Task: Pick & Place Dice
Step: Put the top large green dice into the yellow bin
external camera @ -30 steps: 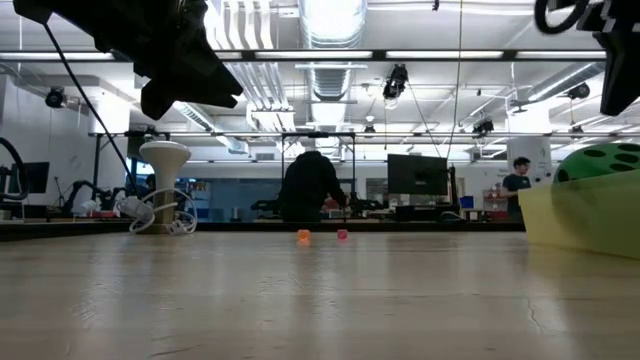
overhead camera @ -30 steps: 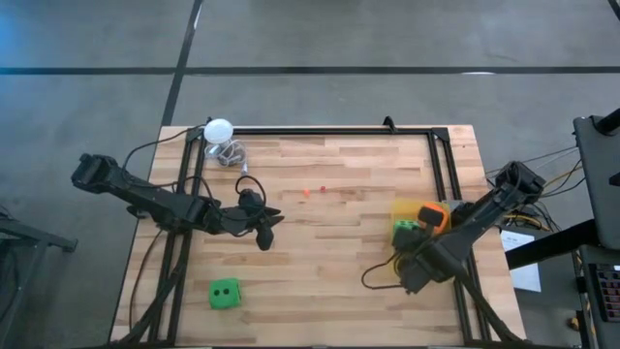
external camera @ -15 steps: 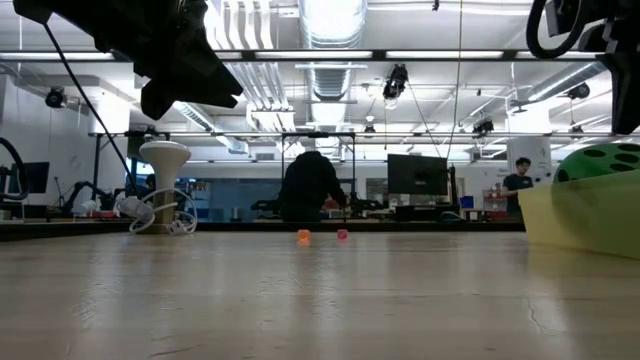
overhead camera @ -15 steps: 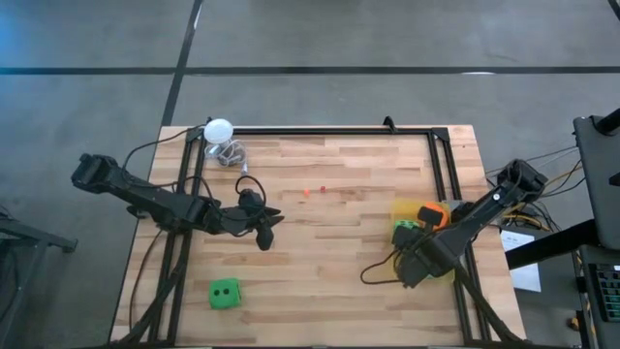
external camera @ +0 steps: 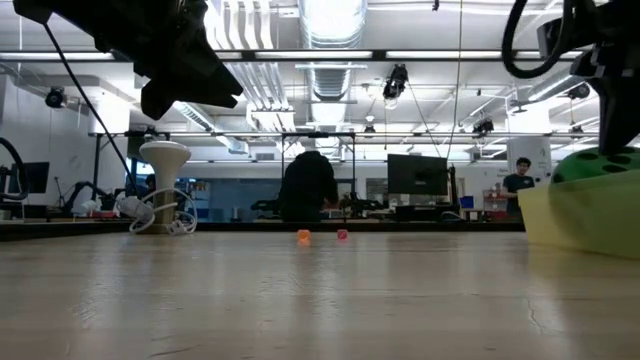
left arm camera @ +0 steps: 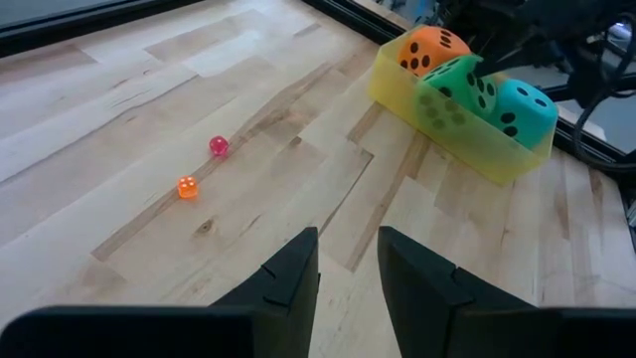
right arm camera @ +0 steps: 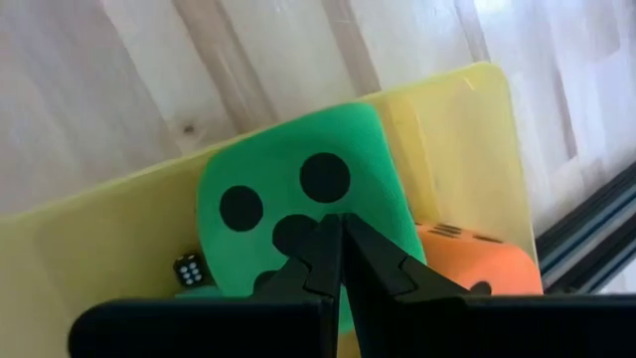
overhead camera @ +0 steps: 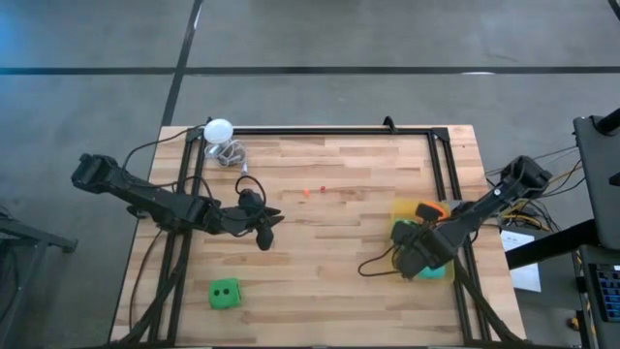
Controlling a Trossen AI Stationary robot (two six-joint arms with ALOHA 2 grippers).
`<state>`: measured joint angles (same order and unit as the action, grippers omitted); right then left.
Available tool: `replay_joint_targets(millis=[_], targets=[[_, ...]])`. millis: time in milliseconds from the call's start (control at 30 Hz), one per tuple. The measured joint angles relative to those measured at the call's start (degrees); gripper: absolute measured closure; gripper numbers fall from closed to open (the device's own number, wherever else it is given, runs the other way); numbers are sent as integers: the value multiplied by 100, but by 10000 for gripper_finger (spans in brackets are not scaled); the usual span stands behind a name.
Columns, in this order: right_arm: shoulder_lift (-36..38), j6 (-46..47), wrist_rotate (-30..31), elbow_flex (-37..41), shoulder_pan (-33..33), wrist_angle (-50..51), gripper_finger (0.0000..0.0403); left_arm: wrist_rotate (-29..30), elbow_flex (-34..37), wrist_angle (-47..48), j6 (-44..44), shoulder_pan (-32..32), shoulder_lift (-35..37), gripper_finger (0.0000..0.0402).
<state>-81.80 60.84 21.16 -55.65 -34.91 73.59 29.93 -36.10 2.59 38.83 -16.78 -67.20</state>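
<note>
Right hand (overhead camera: 418, 260): over yellow bin (left arm camera: 452, 129) at desk (overhead camera: 329, 242) edge, fingers (right arm camera: 333, 249) together, nothing between them.
Bin, directly under that hand: green die (right arm camera: 298, 204) just below fingertips; orange die (left arm camera: 429, 50) and teal die (left arm camera: 522, 107) touching it on either side. Three of four placed, by appearance.
Left hand (left arm camera: 348, 264): raised over desk, well apart from bin, fingers slightly apart, empty.
Second green die (overhead camera: 224, 293): loose on desk, nearer left hand than right, untouched.
Also noted: two tiny dice (left arm camera: 186, 186) mid-desk ahead of left hand; white round-topped stand at far corner.
Risks, judged: right hand dragging green die out on lifting away, fingertips so close; soft last die squashing or slipping under off-centre grip; crowded bin leaving scant room, so fourth die perching on others and rolling out.
</note>
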Motion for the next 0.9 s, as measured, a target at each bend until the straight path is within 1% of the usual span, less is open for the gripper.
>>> replay_joint_targets(millis=[233,333,533,700,800,900], targets=[[20,-472,146,88,375,-77,395,0,0,0,0,0,0,288],[18,-621,66,39,501,-71,395,0,0,0,0,0,0,288],[144,-644,84,-143,498,-55,395,-2,1,0,-13,0,0,288],[299,-589,150,-90,500,-42,395,-10,0,1,-31,0,0,288],[338,-577,294,-41,507,-45,395,-15,0,0,-33,0,0,289],[341,-599,276,80,586,-52,395,-17,0,0,-31,0,0,289]])
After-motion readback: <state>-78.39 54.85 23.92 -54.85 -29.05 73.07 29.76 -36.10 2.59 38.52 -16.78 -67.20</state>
